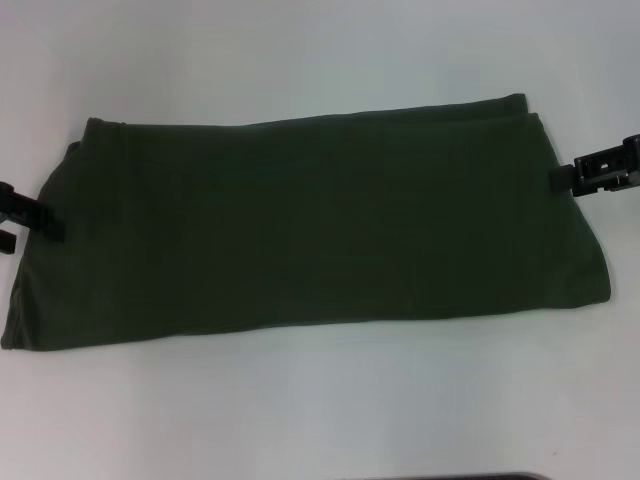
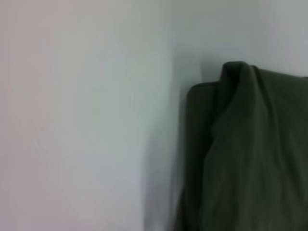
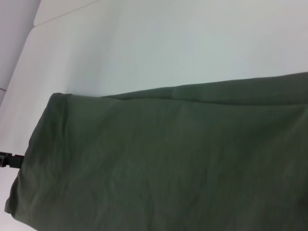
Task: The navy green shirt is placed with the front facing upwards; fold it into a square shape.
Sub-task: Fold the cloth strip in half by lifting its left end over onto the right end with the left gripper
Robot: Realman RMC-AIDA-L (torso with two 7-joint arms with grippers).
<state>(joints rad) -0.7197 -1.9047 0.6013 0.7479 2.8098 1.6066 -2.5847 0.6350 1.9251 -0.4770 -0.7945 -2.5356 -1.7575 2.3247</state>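
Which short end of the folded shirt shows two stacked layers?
The end by the right gripper: the navy green shirt shows two offset edges there.

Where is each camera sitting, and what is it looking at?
Head view: on the robot's head, looking forward and down at the folded navy green shirt on the white table; left end effector and right end effector show at the shirt's ends.
Left wrist view: on the left wrist, facing the shirt's bunched end; none of the robot shows.
Right wrist view: on the right wrist, looking along the shirt; the left end effector shows far off.
All views share the shirt.
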